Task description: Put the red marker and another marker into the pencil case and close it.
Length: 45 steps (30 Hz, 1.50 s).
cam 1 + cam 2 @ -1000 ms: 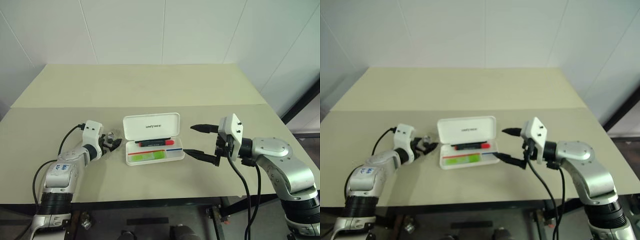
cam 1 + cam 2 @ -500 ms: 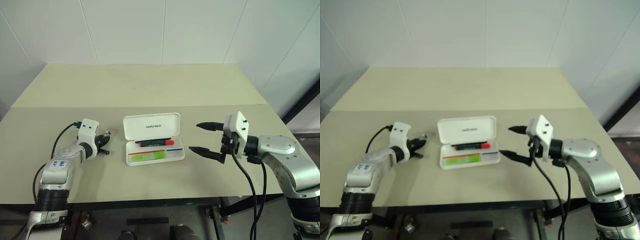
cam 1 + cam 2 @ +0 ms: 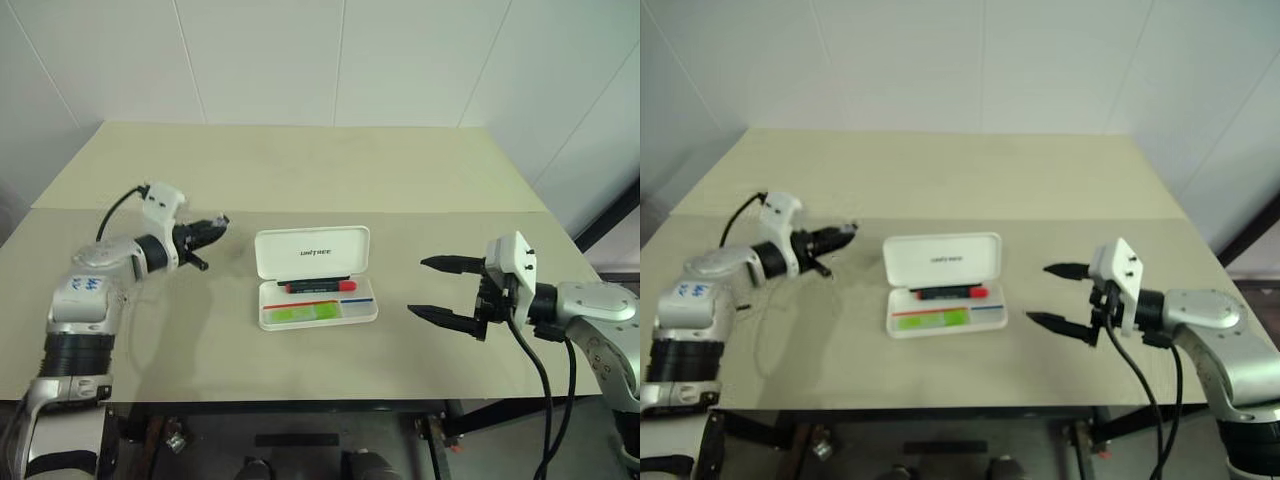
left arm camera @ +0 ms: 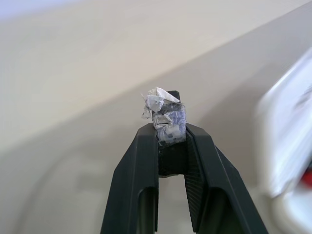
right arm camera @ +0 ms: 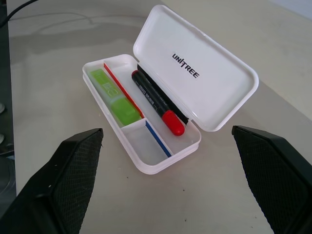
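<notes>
Pencil case (image 3: 317, 290) lies open near the middle of the tabletop (image 3: 300, 170), a bit toward the front edge, lid standing up on the far side. Red marker (image 5: 158, 104) lies in the rear compartment along the hinge, black body with red cap end pointing toward the tabletop's right edge. Lime-green marker (image 5: 113, 96) sits in the front compartment, at the left-edge end of the case; the rest of that front row is bare. Left claw (image 3: 208, 231) is raised over the left part of the tabletop, well apart from the case, pressed together on a small crumpled grey-white scrap (image 4: 165, 113) sticking out past the fingertips. Right claw (image 3: 437, 288) hangs right of the case, near the front edge, fingers spread wide, holding nothing, pointing at the case.
</notes>
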Each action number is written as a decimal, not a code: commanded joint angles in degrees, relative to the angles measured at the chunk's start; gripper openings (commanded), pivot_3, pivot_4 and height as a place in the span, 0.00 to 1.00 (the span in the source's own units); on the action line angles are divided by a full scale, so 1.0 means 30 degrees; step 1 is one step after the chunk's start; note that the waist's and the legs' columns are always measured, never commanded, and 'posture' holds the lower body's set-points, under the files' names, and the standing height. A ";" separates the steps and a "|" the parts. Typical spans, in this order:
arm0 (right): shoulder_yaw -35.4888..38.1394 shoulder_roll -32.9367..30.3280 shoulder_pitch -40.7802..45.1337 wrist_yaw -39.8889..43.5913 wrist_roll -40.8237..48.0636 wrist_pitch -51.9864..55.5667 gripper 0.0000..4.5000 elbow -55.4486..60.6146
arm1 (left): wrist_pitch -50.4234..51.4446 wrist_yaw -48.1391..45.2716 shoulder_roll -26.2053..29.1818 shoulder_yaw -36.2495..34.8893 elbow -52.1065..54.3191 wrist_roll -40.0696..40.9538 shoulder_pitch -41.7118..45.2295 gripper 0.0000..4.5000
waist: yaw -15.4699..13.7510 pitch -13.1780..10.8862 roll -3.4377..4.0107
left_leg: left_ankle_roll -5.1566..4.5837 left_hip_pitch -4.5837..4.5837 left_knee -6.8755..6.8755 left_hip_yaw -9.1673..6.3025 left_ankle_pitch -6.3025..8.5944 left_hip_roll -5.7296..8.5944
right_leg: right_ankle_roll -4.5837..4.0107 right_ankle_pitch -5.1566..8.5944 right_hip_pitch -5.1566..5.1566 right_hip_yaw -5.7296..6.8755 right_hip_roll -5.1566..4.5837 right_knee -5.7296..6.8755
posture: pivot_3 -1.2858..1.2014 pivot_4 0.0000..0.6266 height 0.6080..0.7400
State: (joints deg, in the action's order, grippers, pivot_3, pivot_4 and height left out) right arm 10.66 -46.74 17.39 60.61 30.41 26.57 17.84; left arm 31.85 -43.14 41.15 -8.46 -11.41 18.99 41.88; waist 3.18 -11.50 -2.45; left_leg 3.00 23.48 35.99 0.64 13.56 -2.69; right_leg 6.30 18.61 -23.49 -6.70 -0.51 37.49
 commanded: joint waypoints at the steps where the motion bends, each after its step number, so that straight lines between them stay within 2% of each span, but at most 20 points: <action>1: 0.0995 -0.0488 -0.0285 0.0189 0.0378 -0.0499 1.00 0.0433 | -0.0893 -0.2273 0.0686 0.0353 0.0969 0.0587 0.1604 0.09 | -0.0035 -0.0001 -0.0001 | 0.0000 0.0003 0.0006 -0.0006 0.0000 0.0000 | 0.0000 0.0000 0.0000 0.0004 0.0011 0.0000 | 0.52 0.24 1.00; 6: 0.2107 -0.1019 -0.1893 0.1814 0.0913 -0.1466 1.00 0.0198 | -0.0799 -0.4257 -0.0195 0.1536 0.1161 0.1070 0.3296 0.09 | -0.0171 -0.0001 -0.0001 | 0.0000 0.0006 0.0018 -0.0005 0.0000 0.0009 | 0.0006 0.0003 0.0011 0.0004 0.0009 0.0001 | 0.52 0.24 1.00; 10: 0.2936 -0.1529 -0.2971 0.3759 0.1503 -0.2336 1.00 -0.0586 | -0.5174 -0.8044 -0.0096 0.4323 0.1006 -0.0654 0.3442 0.09 | -0.0313 -0.0001 -0.0001 | -0.0004 0.0004 0.0027 0.0003 0.0002 0.0020 | 0.0017 0.0004 0.0020 -0.0005 0.0008 -0.0007 | 0.52 0.24 1.00; 15: 0.3048 -0.2024 -0.3206 0.6249 0.1194 -0.4438 1.00 -0.2539 | -0.4696 -0.8775 -0.1715 0.5472 0.0478 -0.0451 0.3711 0.09 | -0.0295 -0.0002 -0.0001 | -0.0007 -0.0018 0.0047 0.0025 0.0002 0.0008 | 0.0017 0.0004 0.0024 -0.0024 0.0029 0.0017 | 0.52 0.24 1.00; 21: 0.2609 -0.1848 -0.1800 0.5779 0.0703 -0.5118 1.00 -0.3486 | -0.3141 -0.8445 -0.3369 0.7550 0.0880 -0.1497 0.3787 0.09 | -0.0216 -0.0003 0.0000 | -0.0019 -0.0024 0.0097 0.0039 -0.0004 0.0012 | 0.0061 -0.0020 0.0032 -0.0067 0.0036 0.0045 | 0.52 0.24 1.00; 30: 0.2648 -0.1606 -0.2359 0.4715 0.0467 -0.4950 1.00 -0.2893 | -0.1802 -0.7008 -0.5524 1.0246 -0.0200 -0.4401 0.3981 0.09 | -0.0307 -0.0003 0.0000 | -0.0020 -0.0017 0.0098 0.0032 -0.0004 0.0024 | 0.0064 -0.0020 0.0030 -0.0096 0.0038 0.0047 | 0.52 0.24 1.00; 45: 0.3165 -0.1575 -0.3317 0.3196 0.0952 -0.4708 1.00 -0.2027 | -0.0358 -0.5219 -0.7288 1.0963 -0.0546 -0.6034 0.3870 0.09 | -0.0352 -0.0003 0.0001 | -0.0024 -0.0029 0.0100 0.0045 -0.0007 0.0031 | 0.0078 -0.0027 0.0031 -0.0137 0.0052 0.0060 | 0.52 0.24 1.00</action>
State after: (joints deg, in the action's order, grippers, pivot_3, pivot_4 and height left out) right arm 18.13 -51.53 7.33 70.68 32.12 12.70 10.22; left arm 31.19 -59.29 19.80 24.30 -13.28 1.62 51.78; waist 2.12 -11.51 -2.45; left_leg 2.93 23.38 36.29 0.78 13.54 -2.59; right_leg 6.53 18.53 -23.39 -7.11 -0.35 37.67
